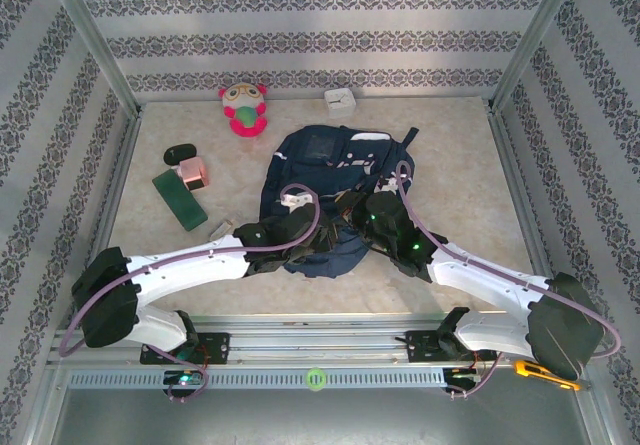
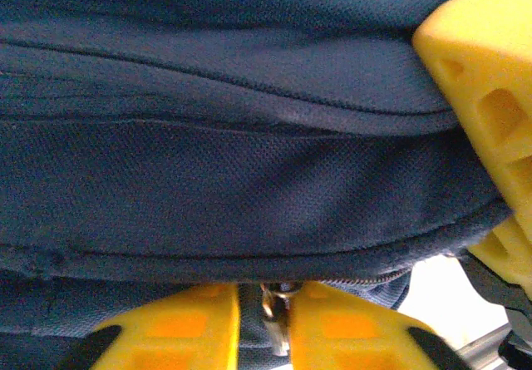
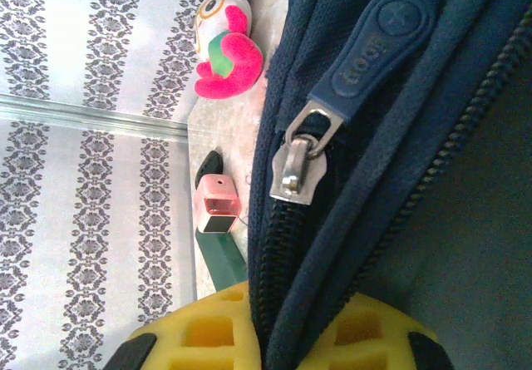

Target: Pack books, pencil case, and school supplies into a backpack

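Observation:
The navy backpack [image 1: 322,160] lies flat in the middle of the table, and both grippers meet at its near end. In the left wrist view, my left gripper [image 2: 266,308] is closing on a metal zipper pull [image 2: 275,322] and the blue fabric at the bag's lower seam. My right gripper [image 3: 287,324] is shut on a fold of the backpack [image 3: 465,220] along its zipper track, below the slider [image 3: 298,166] with a rubber tab. The pink block [image 1: 193,172] and the dark green flat piece [image 1: 180,201] lie left of the bag. The books are out of view.
A black oval object [image 1: 180,152] sits beside the pink block. A pink and white plush toy [image 1: 244,110] and a small white box [image 1: 340,100] stand at the back wall. A small pale item [image 1: 222,227] lies near my left arm. Metal frame posts border the table.

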